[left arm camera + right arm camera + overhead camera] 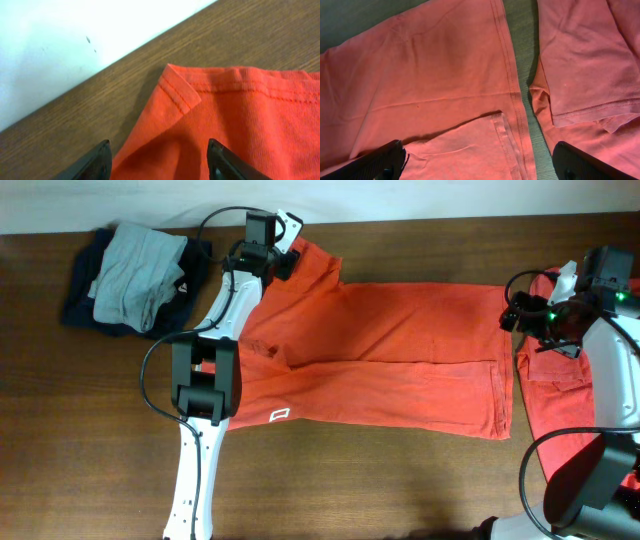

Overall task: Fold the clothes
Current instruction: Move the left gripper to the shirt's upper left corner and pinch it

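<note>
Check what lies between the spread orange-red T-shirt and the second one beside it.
Only a narrow strip of bare table, between the spread T-shirt and the second T-shirt, clearest in the right wrist view.

Two orange-red T-shirts (400, 350) (552, 410), one grey garment (135, 270) and one dark navy garment (78, 295) are seen on a single wooden table (400, 490), alongside two white-and-black robot arms (215, 380) (612, 380). That makes four pieces of clothing.

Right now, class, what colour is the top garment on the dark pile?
The top garment is light grey, clearest in the overhead view.
</note>
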